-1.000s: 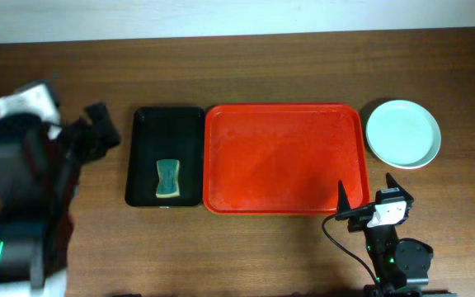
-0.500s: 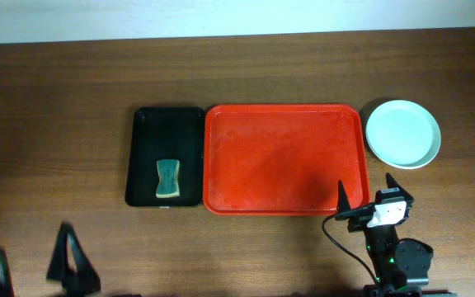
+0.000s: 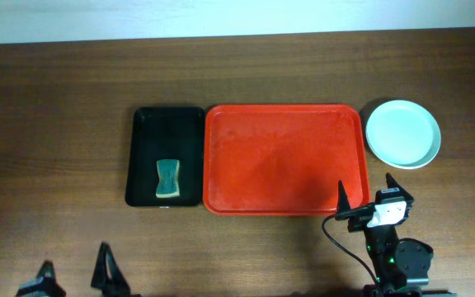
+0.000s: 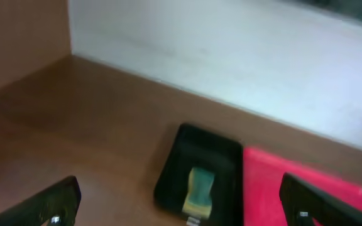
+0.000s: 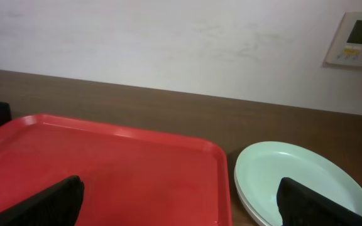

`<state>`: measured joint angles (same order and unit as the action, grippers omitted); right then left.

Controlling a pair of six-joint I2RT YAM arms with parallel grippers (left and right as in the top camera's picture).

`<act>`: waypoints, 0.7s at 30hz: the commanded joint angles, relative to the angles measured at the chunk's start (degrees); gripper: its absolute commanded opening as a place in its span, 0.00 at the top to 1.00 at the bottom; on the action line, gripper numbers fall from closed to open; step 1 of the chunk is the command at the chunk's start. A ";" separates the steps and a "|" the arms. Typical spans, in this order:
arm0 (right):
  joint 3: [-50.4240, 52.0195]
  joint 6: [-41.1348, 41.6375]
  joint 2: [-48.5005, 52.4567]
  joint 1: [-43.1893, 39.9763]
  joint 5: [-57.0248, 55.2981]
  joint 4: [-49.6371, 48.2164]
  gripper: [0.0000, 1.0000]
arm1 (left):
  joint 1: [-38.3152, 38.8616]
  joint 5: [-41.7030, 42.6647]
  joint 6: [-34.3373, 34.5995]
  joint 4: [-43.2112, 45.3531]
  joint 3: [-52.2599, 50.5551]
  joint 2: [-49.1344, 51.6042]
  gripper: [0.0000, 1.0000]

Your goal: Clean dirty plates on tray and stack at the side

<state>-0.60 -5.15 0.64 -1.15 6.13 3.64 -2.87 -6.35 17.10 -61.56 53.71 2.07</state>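
Plates were seen stacked on the table, ahead of the right claw and slightly to its right. The stack was set just beside the right short edge of the red tray; contact between the two could not be confirmed. The top plate was pale blue-green with a plain face. At least two rims were made out in the right wrist view; the full count could not be told.

The red tray was placed directly ahead of the right claw and to its left, with its near right corner close to the left finger. The right claw's jaws were spread wide, with nothing gripped, and it was parked low at the near table edge.

A black tray was set against the red tray's left edge, well to the left of the right claw, and a sponge was laid in its near half.

The left claw was kept at the near-left edge of the table, jaws wide apart, nothing gripped. The black tray and sponge were seen ahead of it and to its right; that wrist view was blurred.

A wall panel was mounted on the wall beyond the plates.
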 commanded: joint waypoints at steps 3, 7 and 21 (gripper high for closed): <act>0.28 -0.42 -0.44 -0.37 0.94 0.28 0.02 | -0.26 2.73 0.46 24.20 -12.50 -1.73 0.01; 0.28 -0.42 -0.44 -0.37 0.92 0.28 0.02 | -0.24 2.82 0.48 47.25 -21.03 -1.73 0.01; 0.28 -0.42 -0.44 -0.37 0.92 0.28 0.02 | -0.22 4.04 7.98 91.06 -52.30 -1.73 0.01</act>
<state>-0.60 -5.15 0.62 -1.15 6.13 3.64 -2.87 -3.18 20.69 29.36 4.73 0.69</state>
